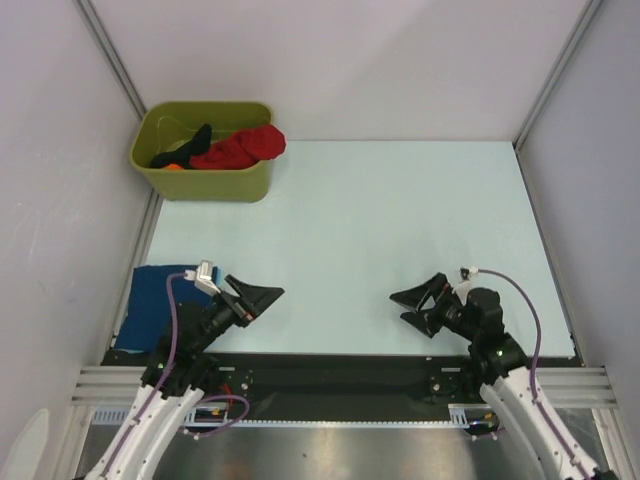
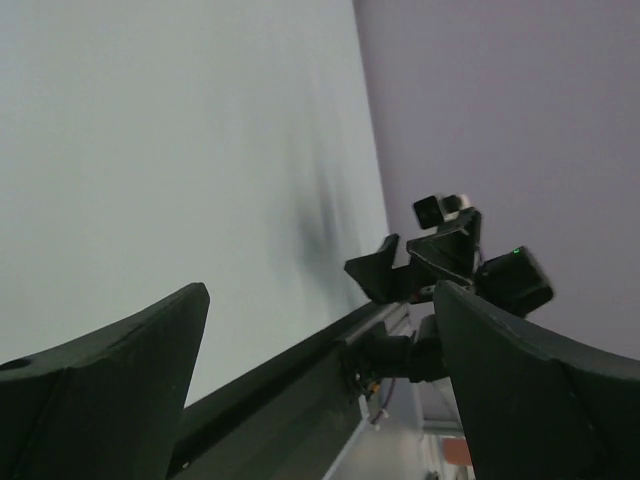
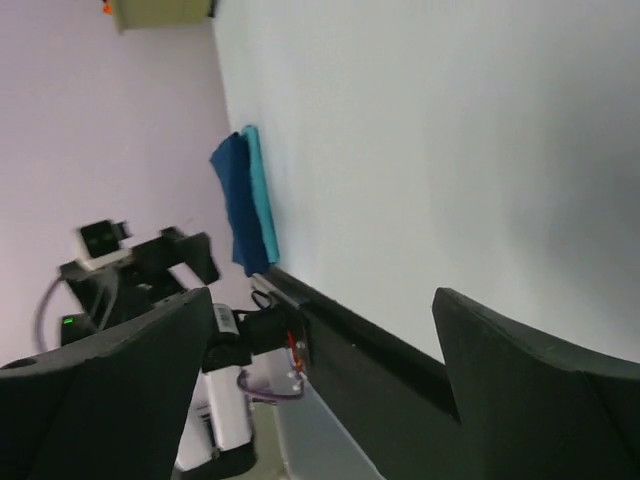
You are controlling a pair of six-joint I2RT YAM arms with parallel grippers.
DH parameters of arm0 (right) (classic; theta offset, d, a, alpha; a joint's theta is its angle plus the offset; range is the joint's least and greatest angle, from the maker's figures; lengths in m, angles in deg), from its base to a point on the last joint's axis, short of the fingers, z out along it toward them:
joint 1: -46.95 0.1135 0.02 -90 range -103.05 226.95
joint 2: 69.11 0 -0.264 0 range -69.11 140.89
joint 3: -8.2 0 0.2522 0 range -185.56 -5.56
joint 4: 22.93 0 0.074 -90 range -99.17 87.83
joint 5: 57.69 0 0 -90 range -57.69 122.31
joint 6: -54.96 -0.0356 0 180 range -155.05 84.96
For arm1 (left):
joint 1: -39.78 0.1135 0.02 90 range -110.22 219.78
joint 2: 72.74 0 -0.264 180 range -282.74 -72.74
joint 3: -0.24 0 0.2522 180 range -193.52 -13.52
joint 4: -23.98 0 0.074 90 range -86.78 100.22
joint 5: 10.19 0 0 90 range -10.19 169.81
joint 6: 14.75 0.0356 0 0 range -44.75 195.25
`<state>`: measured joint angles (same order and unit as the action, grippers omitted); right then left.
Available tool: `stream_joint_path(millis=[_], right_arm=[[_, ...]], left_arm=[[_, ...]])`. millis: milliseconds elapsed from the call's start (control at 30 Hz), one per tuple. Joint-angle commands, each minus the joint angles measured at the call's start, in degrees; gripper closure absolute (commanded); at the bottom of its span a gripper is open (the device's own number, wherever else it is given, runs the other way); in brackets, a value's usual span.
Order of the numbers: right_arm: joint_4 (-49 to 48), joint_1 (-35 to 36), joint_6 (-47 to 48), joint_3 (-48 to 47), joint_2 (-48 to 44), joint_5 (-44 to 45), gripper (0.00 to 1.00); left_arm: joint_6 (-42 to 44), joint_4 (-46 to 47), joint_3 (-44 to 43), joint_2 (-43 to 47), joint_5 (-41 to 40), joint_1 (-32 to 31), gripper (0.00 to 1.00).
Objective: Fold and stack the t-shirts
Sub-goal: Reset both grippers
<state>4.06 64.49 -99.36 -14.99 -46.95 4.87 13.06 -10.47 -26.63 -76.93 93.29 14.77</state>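
The pale table [image 1: 380, 230] bears an olive bin [image 1: 205, 185] and folded navy t-shirt [image 1: 150, 300].

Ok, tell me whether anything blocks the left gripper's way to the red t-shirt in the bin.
Nothing lies on the table between the left gripper and the red t-shirt. Only the near wall of the olive bin stands before it, and the shirt bulges over the rim.

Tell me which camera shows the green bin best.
Top external: it shows the whole green bin, with a red t-shirt and a black t-shirt inside. The right wrist view catches only a corner at its top edge; the left wrist view misses it.
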Motion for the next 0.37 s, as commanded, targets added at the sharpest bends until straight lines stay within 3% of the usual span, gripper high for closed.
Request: stream_joint_path(millis=[0, 33, 200, 267, 300, 333], right_arm=[[2.0, 0.3, -10.8, 8.3, -16.7, -0.2, 0.0], [5.5, 0.5, -13.1, 11.0, -20.5, -0.2, 0.0], [-3.9, 3.1, -8.4, 11.6, -11.9, -1.6, 0.0], [-12.3, 3.4, -12.2, 14.2, -12.3, -1.5, 0.0], [-13.9, 4.1, -12.8, 14.3, -12.9, -0.8, 0.0], [-20.3, 4.5, -12.9, 14.4, -14.6, -1.0, 0.0]], left_arm=[[-11.5, 9.1, 8.3, 12.5, 7.8, -0.2, 0.0], [-11.1, 10.0, 9.1, 11.4, 9.4, -0.2, 0.0], [-12.8, 23.0, 11.3, 9.9, 13.5, -0.2, 0.0], [-17.4, 28.0, 17.6, 12.3, 14.9, -0.2, 0.0], [-24.4, 39.1, 20.3, 11.3, 16.3, -0.2, 0.0], [-27.3, 43.9, 23.6, 11.0, 16.8, -0.3, 0.0]])
